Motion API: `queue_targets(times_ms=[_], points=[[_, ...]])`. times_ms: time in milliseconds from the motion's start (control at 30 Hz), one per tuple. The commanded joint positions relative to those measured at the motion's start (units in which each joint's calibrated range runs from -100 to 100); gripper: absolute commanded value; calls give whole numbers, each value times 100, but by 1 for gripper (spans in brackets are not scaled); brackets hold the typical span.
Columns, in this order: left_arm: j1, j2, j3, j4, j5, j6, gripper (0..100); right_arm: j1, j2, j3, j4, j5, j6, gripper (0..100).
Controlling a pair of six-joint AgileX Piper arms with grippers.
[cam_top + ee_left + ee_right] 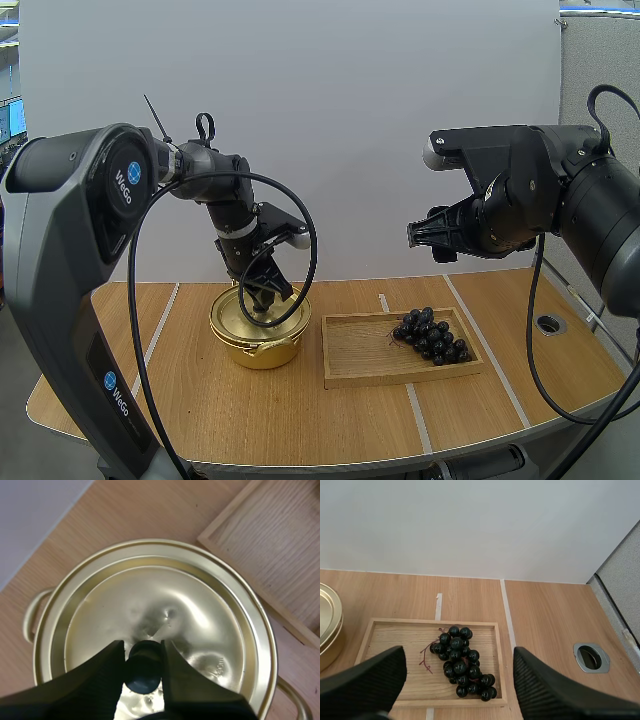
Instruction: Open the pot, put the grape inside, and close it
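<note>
From the high view, we saw our left gripper (268, 303) down on the gold pot (258, 340), which stood on the table (300, 410) just left of the wooden tray (355, 352). The grapes (432, 336) lay in the tray's right half. Our right gripper (424, 235) hung well above the tray.

In the left wrist view, the left gripper (143, 647) was grasping the black knob (144, 674) of the lid (200, 610), one finger pressed on each side. The lid sat on the pot, and a corner of the tray (280, 555) lay beside it.

In the right wrist view, our right gripper (459, 652) was released, fingers wide apart, above the grapes (460, 662) in the tray (385, 635). The pot's rim (327, 625) showed beside the tray.
</note>
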Motion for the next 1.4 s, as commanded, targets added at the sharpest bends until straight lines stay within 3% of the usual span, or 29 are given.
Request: queue_targets(times_ms=[0,500,1000,1167,1367], points=[[-28,-410,-248,-38,74,-137,0,-23,1,-72,-13,-23,-18,100],[-28,-2702,-1612,244,74,-592,0,-23,1,-72,-11,-74,-18,100],[-28,-4036,-3025,244,-704,-599,0,-23,1,-72,-11,-799,-18,100],[-28,-4338,-3140,244,-1084,-599,0,-23,64,-72,-34,-616,-709,100],[-28,-4497,-3140,244,-1254,-599,0,-43,565,-72,-254,-501,-721,100]])
